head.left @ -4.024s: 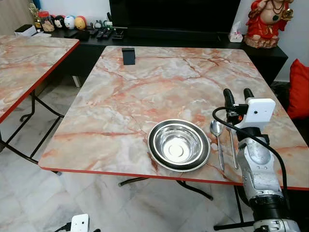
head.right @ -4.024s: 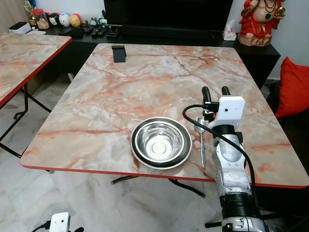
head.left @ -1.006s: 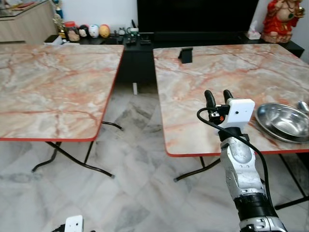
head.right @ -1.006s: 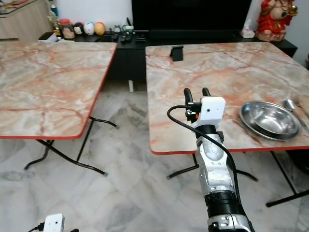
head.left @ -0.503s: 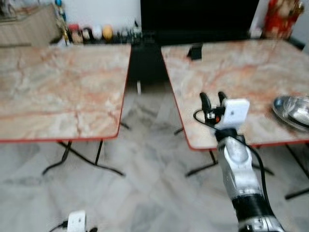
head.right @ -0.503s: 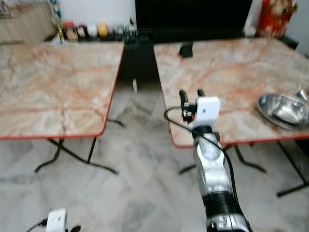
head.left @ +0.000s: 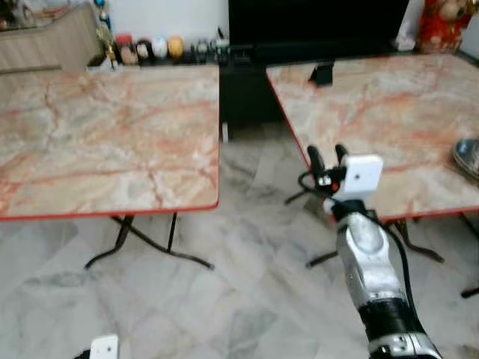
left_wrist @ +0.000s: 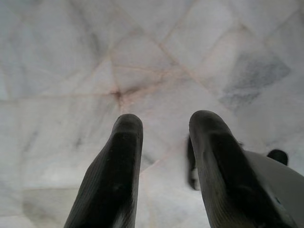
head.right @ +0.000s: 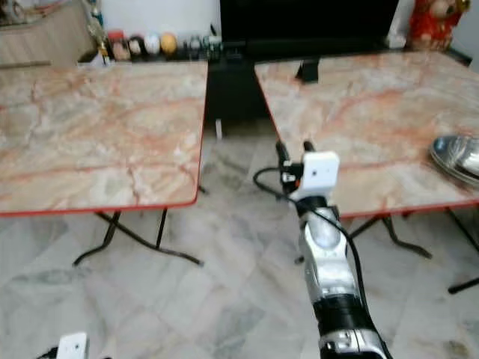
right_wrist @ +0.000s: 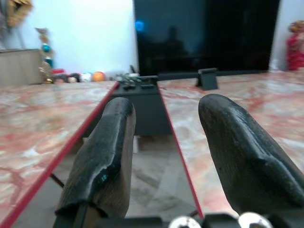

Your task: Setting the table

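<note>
Camera swung left since earlier; steel bowl point(head.left: 468, 155) now at far-right edge of view. Right claw point(head.left: 325, 157) raised, parted, empty. Left claw point(left_wrist: 164, 156) parted, empty over floor. Setting incomplete.

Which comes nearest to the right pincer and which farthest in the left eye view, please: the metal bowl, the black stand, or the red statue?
Measured from the right pincer:
1. Metal bowl, at the right table's near side, cut off by the picture edge.
2. Black stand, at that table's far edge.
3. Red statue, on the dark cabinet at far right.
</note>
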